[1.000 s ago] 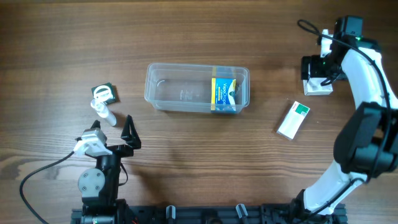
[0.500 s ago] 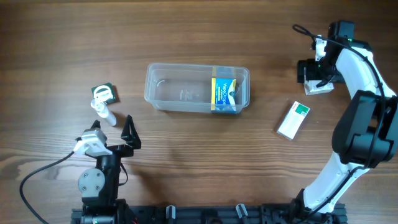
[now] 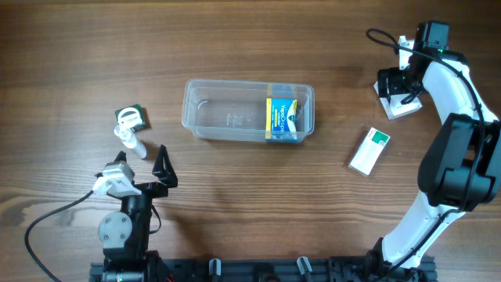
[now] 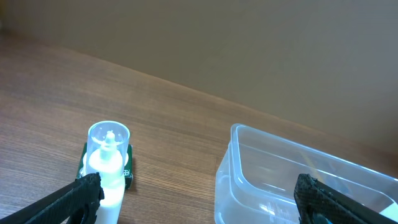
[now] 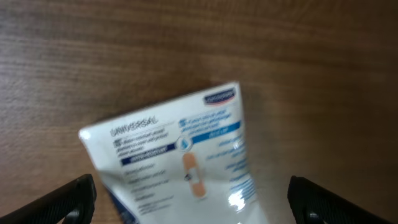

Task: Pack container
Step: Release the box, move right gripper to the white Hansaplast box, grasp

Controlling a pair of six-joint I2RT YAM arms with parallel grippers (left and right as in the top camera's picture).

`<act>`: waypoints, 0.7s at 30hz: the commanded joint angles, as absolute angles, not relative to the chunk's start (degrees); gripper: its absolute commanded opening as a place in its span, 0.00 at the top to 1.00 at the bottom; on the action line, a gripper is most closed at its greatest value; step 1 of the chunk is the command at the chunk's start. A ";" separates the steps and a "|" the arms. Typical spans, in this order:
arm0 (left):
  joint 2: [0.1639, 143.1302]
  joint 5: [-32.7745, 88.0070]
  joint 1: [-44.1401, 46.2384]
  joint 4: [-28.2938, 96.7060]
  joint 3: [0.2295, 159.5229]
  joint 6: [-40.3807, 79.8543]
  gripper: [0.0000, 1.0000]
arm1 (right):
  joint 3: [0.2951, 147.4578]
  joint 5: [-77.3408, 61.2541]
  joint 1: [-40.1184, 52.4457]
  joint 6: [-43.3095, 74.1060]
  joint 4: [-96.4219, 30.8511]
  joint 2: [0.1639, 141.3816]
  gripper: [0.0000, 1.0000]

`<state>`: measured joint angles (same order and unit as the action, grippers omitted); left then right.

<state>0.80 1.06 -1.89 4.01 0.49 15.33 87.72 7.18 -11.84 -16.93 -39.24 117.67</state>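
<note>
The clear plastic container (image 3: 235,110) lies at mid-table, with a blue and yellow box (image 3: 284,119) in its right end. The container's corner also shows in the left wrist view (image 4: 292,180). My right gripper (image 3: 397,88) is open at the far right, just above a white plaster box (image 3: 401,109). In the right wrist view the gripper (image 5: 189,202) has one finger on each side of this box (image 5: 174,149), which lies tilted. My left gripper (image 3: 141,166) is open and empty at the front left. In the left wrist view it (image 4: 199,196) faces the container.
A white bottle with a clear cap (image 3: 127,142) stands by a small green box (image 3: 130,117) left of the container; both show in the left wrist view, the bottle (image 4: 107,165) in front of the box (image 4: 131,169). A green and white box (image 3: 369,150) lies at the right.
My right gripper has shifted a little and come down over the white plaster box, which now lies tilted. The left arm has not moved.
</note>
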 commanded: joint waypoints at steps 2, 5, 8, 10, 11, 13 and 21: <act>0.43 1.91 -2.11 4.36 0.32 15.42 0.00 | 87.37 8.95 -12.14 -22.76 -36.62 118.85 0.00; 0.43 1.91 -2.11 4.36 0.32 15.42 0.00 | 87.35 6.81 -12.14 -24.14 -36.25 118.85 0.00; 0.43 1.91 -2.11 4.36 0.32 15.42 0.00 | 87.31 4.14 -12.14 -24.12 -36.40 118.89 0.00; 0.43 1.91 -2.11 4.36 0.32 15.42 0.00 | 87.29 2.98 -12.14 -23.86 -36.53 118.98 0.00; 0.43 1.91 -2.11 4.36 0.32 15.42 0.00 | 87.29 2.83 -12.14 -23.79 -36.69 119.07 0.00; 0.43 1.91 -2.11 4.36 0.32 15.42 0.00 | 87.29 2.81 -12.14 -23.46 -37.15 119.22 0.00; 0.43 1.91 -2.11 4.36 0.32 15.42 0.00 | 87.24 1.78 -12.16 -23.31 -39.55 121.62 0.00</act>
<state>0.80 1.04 -1.89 3.99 0.49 15.33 87.72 3.60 -11.84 -22.87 -38.96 118.93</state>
